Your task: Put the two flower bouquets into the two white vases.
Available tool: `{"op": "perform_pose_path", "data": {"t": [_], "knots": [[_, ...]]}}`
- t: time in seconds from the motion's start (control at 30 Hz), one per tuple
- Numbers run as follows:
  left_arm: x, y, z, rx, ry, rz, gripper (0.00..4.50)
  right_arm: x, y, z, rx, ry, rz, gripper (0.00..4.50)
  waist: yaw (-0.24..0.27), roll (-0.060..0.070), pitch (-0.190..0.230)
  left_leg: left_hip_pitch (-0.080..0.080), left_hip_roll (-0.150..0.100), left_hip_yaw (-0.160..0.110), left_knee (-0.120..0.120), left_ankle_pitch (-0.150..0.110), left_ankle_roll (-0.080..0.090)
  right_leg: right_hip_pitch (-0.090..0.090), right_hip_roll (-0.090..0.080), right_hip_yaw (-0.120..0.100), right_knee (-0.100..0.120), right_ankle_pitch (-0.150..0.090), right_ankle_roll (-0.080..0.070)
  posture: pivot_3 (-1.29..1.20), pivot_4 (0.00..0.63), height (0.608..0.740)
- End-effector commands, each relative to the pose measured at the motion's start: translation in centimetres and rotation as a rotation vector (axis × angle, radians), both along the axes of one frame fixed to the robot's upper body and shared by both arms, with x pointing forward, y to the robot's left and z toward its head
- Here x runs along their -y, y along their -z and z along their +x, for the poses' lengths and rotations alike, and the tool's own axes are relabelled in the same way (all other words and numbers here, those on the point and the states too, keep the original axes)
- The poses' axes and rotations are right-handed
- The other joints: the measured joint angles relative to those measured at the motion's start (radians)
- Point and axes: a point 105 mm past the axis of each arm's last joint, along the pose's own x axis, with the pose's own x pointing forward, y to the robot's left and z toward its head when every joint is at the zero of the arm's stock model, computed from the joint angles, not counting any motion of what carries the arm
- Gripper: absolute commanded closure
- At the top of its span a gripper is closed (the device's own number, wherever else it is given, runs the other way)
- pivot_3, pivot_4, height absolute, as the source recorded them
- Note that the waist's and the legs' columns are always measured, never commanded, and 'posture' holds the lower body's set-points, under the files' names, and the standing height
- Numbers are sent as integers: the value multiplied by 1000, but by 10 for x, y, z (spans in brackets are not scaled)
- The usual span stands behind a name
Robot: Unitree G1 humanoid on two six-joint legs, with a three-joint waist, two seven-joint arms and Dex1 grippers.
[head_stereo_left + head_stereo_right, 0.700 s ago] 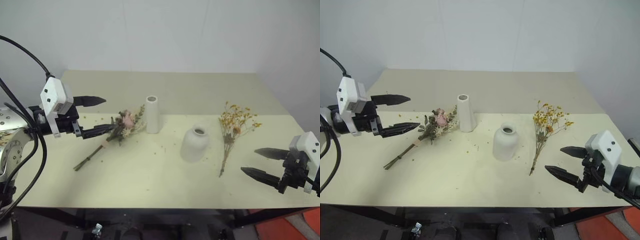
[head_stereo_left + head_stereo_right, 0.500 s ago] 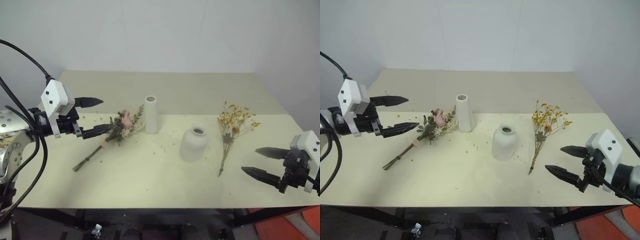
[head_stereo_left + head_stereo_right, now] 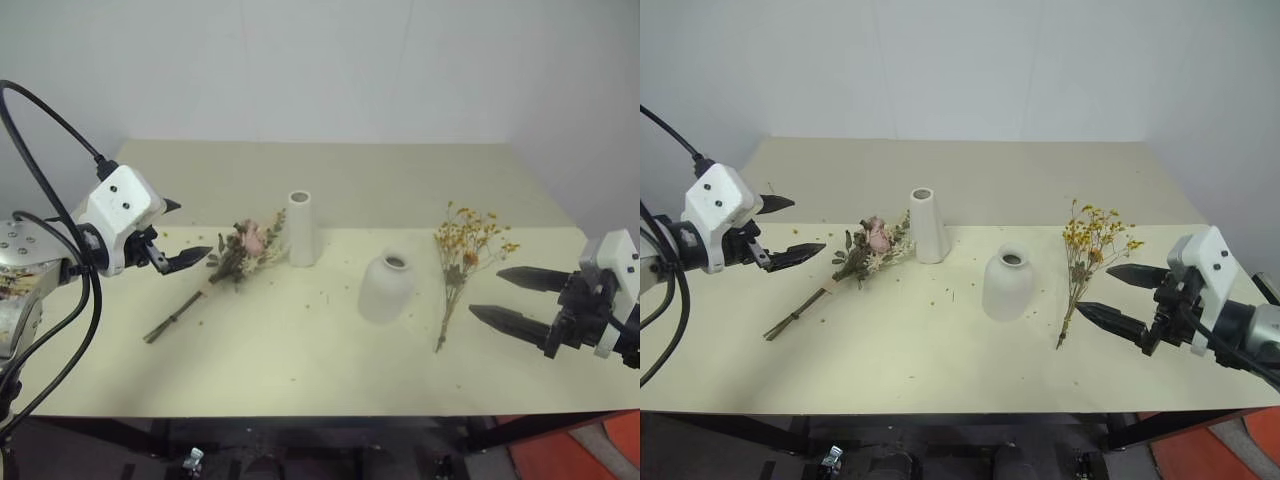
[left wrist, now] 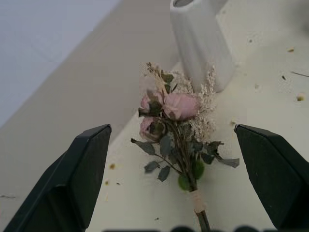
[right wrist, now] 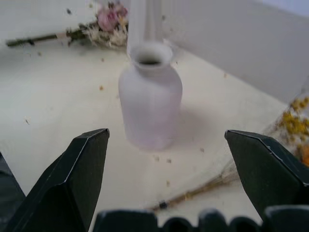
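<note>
- My right gripper (image 3: 1108, 295) hovers at the near right edge of the bench (image 3: 300, 370), jaws spread wide with nothing between them. The tips point toward the stem end of the yellow-orange bouquet (image 3: 462, 260), close to it but apart.
- That bouquet lies flat on the bench, its thin stems toward me and its flower heads fanned toward the far side.
- Just left of it stands the squat vase (image 3: 387, 287), upright, mouth open and empty. In my right wrist view it sits squarely between my jaws, farther off.
- My left gripper (image 3: 185, 235) hangs over the left side of the bench, jaws wide apart and empty, aimed at the heads of the rose bouquet (image 3: 238, 254).
- The rose bouquet lies at a slant, with its stems running toward the near left and its pink heads and cream sprigs just beside the foot of the tall vase (image 3: 301, 228).
- The tall vase stands upright, farthest back, and empty.
- Small crumbs of dried petals (image 3: 322, 296) are scattered on the bench between the bouquets.
- I can read no writing anywhere.
</note>
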Motion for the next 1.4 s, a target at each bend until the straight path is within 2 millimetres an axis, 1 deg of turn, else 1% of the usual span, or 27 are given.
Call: {"op": "perform_pose_path", "data": {"t": [0.03,0.1,0.17,0.3,0.43,0.5,0.57,0.63,0.7,0.8,0.9,1.0,1.07,1.23,1.27,1.37,1.4], "knots": [[-8,0,23,-70,-132,43,21,-10,-1,4,-23,-5,-12,0,6,0,0,0,0,0,0,0,0,1,0,0,0,0,0,0,150,740],[-9,7,37,-128,-185,94,21,-18,-4,8,-43,-19,20,0,8,0,0,-1,-1,-1,1,0,0,0,0,-1,0,0,0,0,150,740],[-5,16,44,-203,-178,133,21,-31,-7,7,-60,-65,38,0,5,0,0,-3,-1,-1,1,0,0,-1,0,0,-1,0,0,0,150,740],[0,34,59,-310,-178,207,21,-60,-10,-1,-92,-181,71,0,-2,0,0,-5,-1,-1,0,0,1,-4,0,-1,0,0,0,0,150,740],[2,52,74,-414,-187,252,21,-77,-8,-5,-121,-230,108,0,0,0,0,-7,-1,-3,0,0,1,-5,0,-1,0,0,0,0,150,740],[2,60,78,-450,-181,283,21,-80,-5,-6,-130,-231,113,0,2,0,0,-6,-1,-3,0,0,1,-4,0,-1,0,0,0,0,150,740],[0,69,77,-490,-154,338,21,-83,-2,-6,-138,-227,114,0,2,0,0,-6,-1,-3,1,0,1,-4,0,-1,0,0,0,0,150,740],[1,74,77,-540,-135,310,21,-84,0,-8,-147,-226,124,0,0,0,0,-7,-1,-3,0,0,1,-5,0,-1,0,0,0,0,150,740],[-1,79,78,-572,-153,282,21,-86,1,-9,-154,-227,129,0,1,0,0,-8,-1,-3,1,0,1,-5,0,-1,0,0,-1,0,150,740],[-7,92,78,-613,-176,285,21,-90,4,-13,-164,-245,116,0,0,0,0,-8,-1,-3,1,0,1,-5,0,-1,1,0,0,0,150,740],[-10,101,79,-641,-204,281,21,-91,5,-12,-161,-239,113,0,1,0,0,-7,-1,-3,1,0,1,-5,0,-1,2,0,0,0,150,740],[-7,105,81,-654,-205,258,662,-90,5,-10,-158,-230,114,0,2,0,0,-7,-1,-3,1,0,1,-5,0,-1,1,0,0,0,150,740],[-6,108,81,-667,-196,263,1219,-90,6,-9,-160,-226,109,0,2,0,0,-6,-1,-3,1,0,1,-5,0,-1,2,0,0,0,150,740],[-7,112,81,-687,-218,233,2901,-90,9,-8,-167,-222,91,0,3,0,0,-5,-1,-3,1,0,1,-3,0,-1,2,0,0,0,150,740],[-8,113,80,-694,-219,243,3159,-89,10,-7,-168,-220,89,0,3,0,0,-5,-1,-3,1,0,1,-3,0,-1,3,0,0,0,150,740],[-13,122,76,-723,-234,241,4130,-89,10,-5,-169,-214,88,0,0,0,0,-5,-1,-3,1,0,1,-3,0,-1,3,0,0,0,150,740],[-14,124,76,-726,-240,237,4350,-89,11,-5,-169,-214,88,0,-1,0,0,-5,-1,-3,1,0,1,-3,0,-1,3,0,0,0,150,740]]}}
